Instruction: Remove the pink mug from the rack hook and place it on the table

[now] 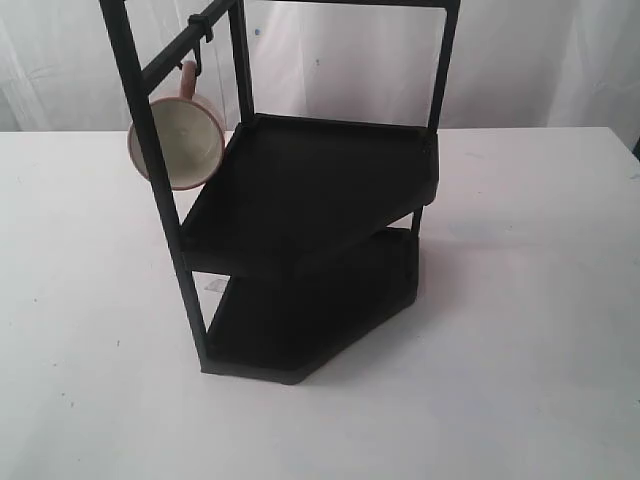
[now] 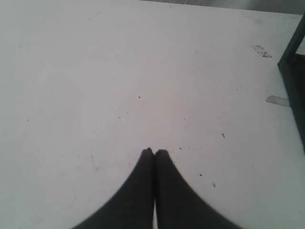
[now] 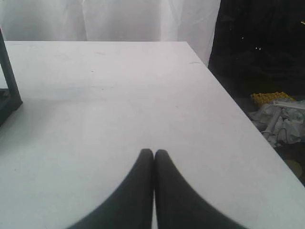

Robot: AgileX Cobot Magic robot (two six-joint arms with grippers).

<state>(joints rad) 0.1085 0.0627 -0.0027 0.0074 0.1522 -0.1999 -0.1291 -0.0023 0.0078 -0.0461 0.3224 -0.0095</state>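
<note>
The pink mug (image 1: 180, 140) hangs by its handle from the rack hook (image 1: 197, 60) on the slanted top bar of the black rack (image 1: 300, 190), its cream inside facing the exterior camera. A rack post crosses in front of the mug. The rack stands on the white table (image 1: 520, 300). Neither arm shows in the exterior view. My left gripper (image 2: 155, 151) is shut with nothing in it, above bare speckled table, the rack's corner (image 2: 293, 71) off to one side. My right gripper (image 3: 153, 151) is also shut and holds nothing, over plain tabletop.
The rack has two black shelves, the lower one (image 1: 310, 310) near the table. White curtains (image 1: 330, 60) hang behind. In the right wrist view the table's edge (image 3: 238, 109) drops off to a dark floor with yellow and white clutter (image 3: 276, 112).
</note>
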